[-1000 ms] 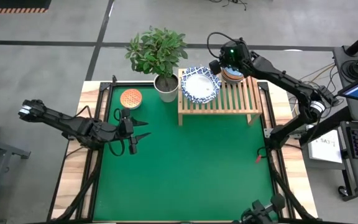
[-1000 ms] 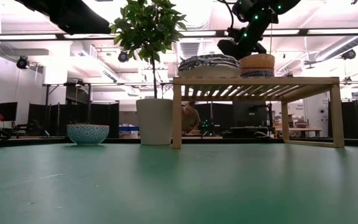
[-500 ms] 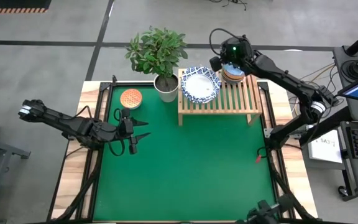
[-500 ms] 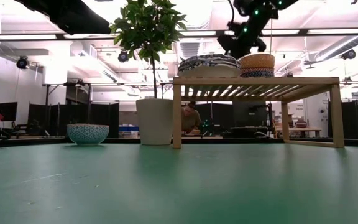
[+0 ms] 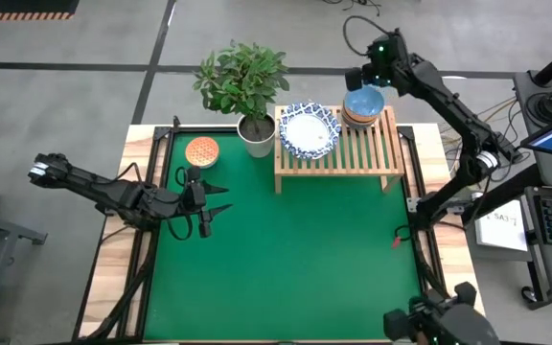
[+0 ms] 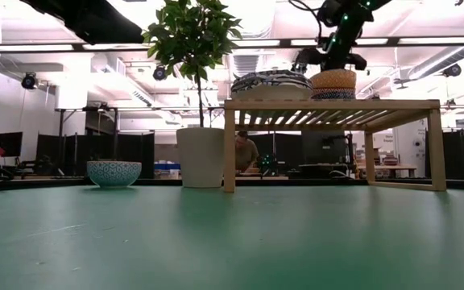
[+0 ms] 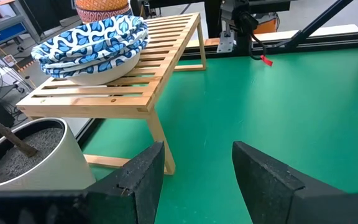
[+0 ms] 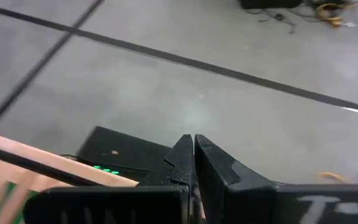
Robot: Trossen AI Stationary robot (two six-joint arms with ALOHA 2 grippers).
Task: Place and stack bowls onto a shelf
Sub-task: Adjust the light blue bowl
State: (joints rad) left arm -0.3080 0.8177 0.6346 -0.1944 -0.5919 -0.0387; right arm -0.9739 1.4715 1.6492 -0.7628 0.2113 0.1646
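Above the shelf's far edge — right hand, fingers together.

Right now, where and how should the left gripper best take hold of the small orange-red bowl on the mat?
Probably at the rim. The orange-red bowl sits upright and alone on the green mat, mouth open upward, beside the plant pot. The left gripper, open, could come down from above with one finger inside the wall and one outside, on the side facing away from the pot.
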